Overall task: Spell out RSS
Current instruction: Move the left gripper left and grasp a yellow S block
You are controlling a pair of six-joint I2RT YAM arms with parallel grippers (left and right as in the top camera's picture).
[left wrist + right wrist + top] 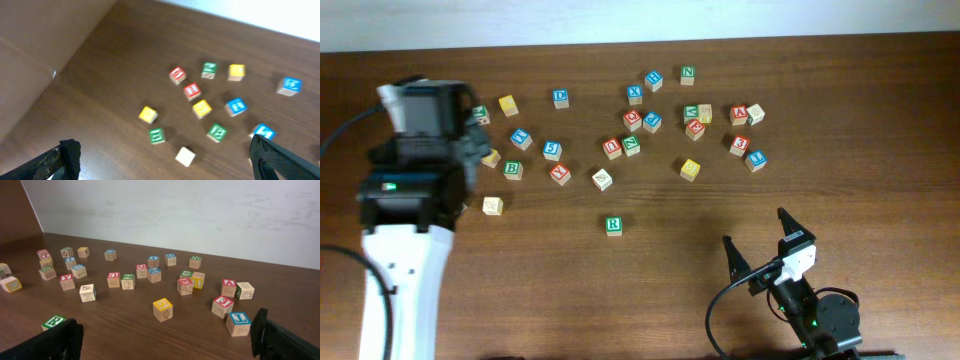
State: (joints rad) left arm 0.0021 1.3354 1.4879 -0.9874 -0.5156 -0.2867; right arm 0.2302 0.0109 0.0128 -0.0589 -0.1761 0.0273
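A green R block (613, 226) sits alone in the table's middle, nearer the front than the rest; in the right wrist view it lies by my left finger (53, 322). Letter blocks lie scattered across the far half; a blue one (552, 150) may read S, but the letters are too small to be sure. My left gripper (476, 142) hovers over the far-left blocks, open and empty, its view blurred (165, 165). My right gripper (760, 245) is open and empty near the front right (167, 345).
Below the left gripper lie a plain block (185, 156), a green block (156, 135) and a yellow block (147, 114). Ahead of the right gripper lie a yellow block (163, 309), a red 3 block (222, 306) and a blue block (239, 323). A white wall backs the table.
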